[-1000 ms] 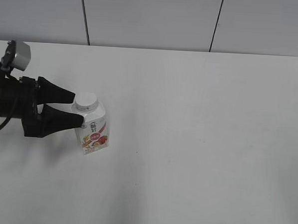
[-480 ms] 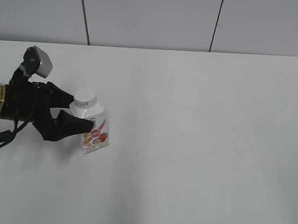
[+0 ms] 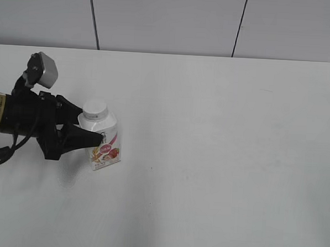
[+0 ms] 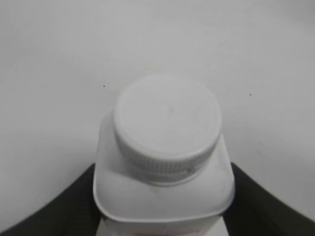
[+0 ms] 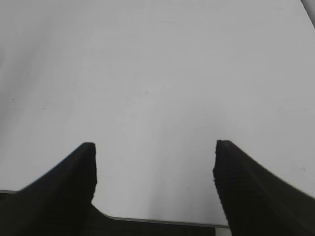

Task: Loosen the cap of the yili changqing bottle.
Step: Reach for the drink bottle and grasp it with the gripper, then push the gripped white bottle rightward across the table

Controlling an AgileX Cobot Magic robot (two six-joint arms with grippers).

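Observation:
The yili changqing bottle stands on the white table at the left, white with a pink-red label, slightly tilted. Its white cap is on the neck. My left gripper reaches in from the left and is shut on the bottle's body below the shoulders, one black finger in front, the other behind. In the left wrist view the cap fills the middle above the bottle's shoulders, with black fingers pressed on both sides. My right gripper is open and empty over bare table; the exterior view does not show it.
The white table stretches to the right of the bottle with nothing on it. A grey panelled wall stands behind the far edge. The table's edge shows under the right gripper.
My left gripper has rolled about its axis and its jaws have closed from wide open onto the bottle's body. The bottle has tipped slightly. In the last half second little has moved.

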